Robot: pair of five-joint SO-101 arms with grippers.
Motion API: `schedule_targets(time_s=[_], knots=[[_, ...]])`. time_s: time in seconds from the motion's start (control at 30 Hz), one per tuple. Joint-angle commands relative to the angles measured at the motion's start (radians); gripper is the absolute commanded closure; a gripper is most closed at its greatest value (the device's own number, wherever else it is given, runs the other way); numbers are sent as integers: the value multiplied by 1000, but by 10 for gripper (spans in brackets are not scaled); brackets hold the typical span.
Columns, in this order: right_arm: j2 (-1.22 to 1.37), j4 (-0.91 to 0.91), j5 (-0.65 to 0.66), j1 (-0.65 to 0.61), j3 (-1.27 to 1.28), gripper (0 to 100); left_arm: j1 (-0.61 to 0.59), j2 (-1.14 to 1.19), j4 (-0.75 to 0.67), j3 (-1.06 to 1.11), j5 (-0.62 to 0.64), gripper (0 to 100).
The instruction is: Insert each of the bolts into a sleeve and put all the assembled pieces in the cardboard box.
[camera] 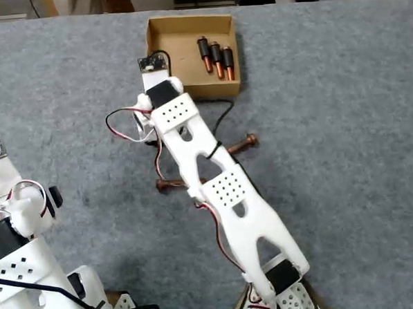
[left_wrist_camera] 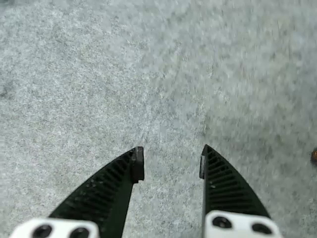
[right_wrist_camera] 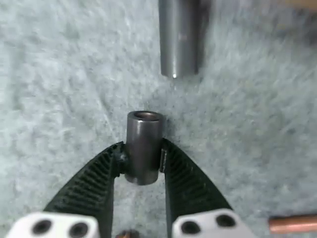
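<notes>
My right gripper point(right_wrist_camera: 141, 158) is shut on a dark sleeve point(right_wrist_camera: 143, 146), held upright with its open end showing, over the grey carpet. A second sleeve point(right_wrist_camera: 179, 37) lies just beyond it. In the high view the right arm point(camera: 214, 175) stretches to the cardboard box's point(camera: 157, 32) near left corner. Three assembled pieces point(camera: 216, 57) lie inside the box. Two copper bolts lie on the carpet, one point(camera: 242, 143) to the right of the arm and one point(camera: 168, 184) to its left. My left gripper point(left_wrist_camera: 171, 161) is open over bare carpet, with nothing between its fingers.
The left arm point(camera: 23, 226) sits at the table's near left corner, far from the box. A copper bolt end point(right_wrist_camera: 292, 223) lies close beside the right gripper. Red and black cables point(camera: 125, 124) loop off the right arm's wrist. Open carpet lies to the right.
</notes>
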Motion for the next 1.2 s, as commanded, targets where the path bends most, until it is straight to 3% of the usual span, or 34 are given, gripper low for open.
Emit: schedule_targets(time_s=[0.0,0.17,0.33,0.63,0.73,1.03,1.17], knots=[[-71,25,54,10,-53,997,6,-1,12,-12,-12,808],[-243,25,86,12,73,997,29,8,101,-26,-34,808],[-529,25,91,44,398,997,110,7,166,-60,32,808],[-1199,18,178,170,1188,997,462,70,187,-68,117,802],[-1406,9,183,283,1330,997,554,208,183,-95,133,802],[-1805,-112,288,812,1643,997,804,728,212,-427,425,802],[-1900,-209,364,1024,1797,997,959,894,209,-597,371,807]])
